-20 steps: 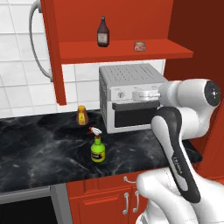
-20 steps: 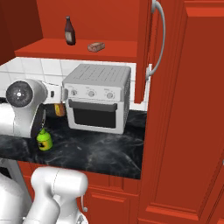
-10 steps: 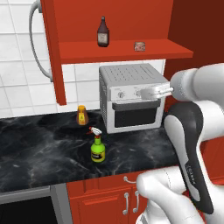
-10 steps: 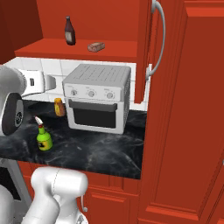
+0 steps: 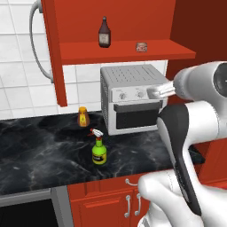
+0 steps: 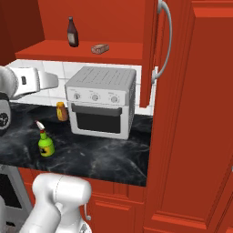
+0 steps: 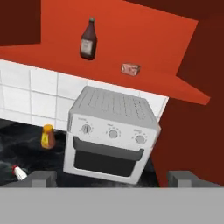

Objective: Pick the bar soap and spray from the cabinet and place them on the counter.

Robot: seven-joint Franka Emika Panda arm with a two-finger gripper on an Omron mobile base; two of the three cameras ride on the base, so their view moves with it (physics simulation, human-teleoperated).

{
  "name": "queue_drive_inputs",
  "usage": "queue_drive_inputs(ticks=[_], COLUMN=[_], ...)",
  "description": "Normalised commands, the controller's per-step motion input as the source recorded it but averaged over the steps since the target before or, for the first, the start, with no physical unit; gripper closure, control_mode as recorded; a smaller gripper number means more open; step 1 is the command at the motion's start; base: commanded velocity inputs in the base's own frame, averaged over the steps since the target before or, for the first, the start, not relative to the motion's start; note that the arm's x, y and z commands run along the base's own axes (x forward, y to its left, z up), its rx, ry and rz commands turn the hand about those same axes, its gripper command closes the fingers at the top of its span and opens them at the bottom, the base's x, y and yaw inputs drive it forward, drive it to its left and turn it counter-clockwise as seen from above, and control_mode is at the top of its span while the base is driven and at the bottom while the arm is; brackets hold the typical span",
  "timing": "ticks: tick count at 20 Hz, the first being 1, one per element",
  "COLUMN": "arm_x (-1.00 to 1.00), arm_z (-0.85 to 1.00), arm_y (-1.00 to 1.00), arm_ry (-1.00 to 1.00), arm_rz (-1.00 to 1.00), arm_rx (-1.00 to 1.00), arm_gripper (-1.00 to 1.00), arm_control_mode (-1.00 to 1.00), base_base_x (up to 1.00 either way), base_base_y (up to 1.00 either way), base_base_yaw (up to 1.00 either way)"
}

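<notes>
Since the green spray bottle (image 5: 99, 151) already stands on the black marble counter (image 5: 40, 155), we aim our spread, empty gripper (image 7: 111, 177) at the pinkish-tan bar soap (image 7: 131, 68) shelved above

My arm (image 5: 186, 133) is white with dark joints. The cabinet (image 5: 119, 26) and its shelf are red; the soap (image 5: 142, 47) pinkish-tan; the bottle (image 5: 104, 33) at upper centre dark brown. The spray (image 5: 99, 148) is green, yellow-labelled, on a black, white-veined counter (image 5: 40, 155). The oven (image 5: 131, 97) is silver-grey.
</notes>
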Motion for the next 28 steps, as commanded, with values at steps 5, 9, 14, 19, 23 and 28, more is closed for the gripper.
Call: queue_drive_inputs(ticks=[5,9,14,19,23,28], arm_x=[0.00,0.05,0.03,0.17,0.32,0.27], arm_z=[0.43,0.07,-0.10,-0.07,0.00,0.08], arm_y=[-0.43,-0.34,-0.04,-0.09,-0.23,-0.09], arm_ry=[0.13,0.10,-0.02,-0.11,-0.09,-0.06], arm_rz=[-0.26,-0.24,-0.04,0.00,0.00,0.00], arm_rx=[-0.01,0.03,0.01,0.00,0.11,0.17], arm_gripper=[-1.00,-1.00,-1.00,-1.00,-1.00,-1.00], arm_control_mode=[-1.00,-1.00,-1.00,-1.00,-1.00,-1.00], base_base_x=[0.00,0.00,0.00,0.00,0.00,0.00], base_base_y=[0.00,0.00,0.00,0.00,0.00,0.00], base_base_yaw=[0.00,0.00,0.00,0.00,0.00,0.00])
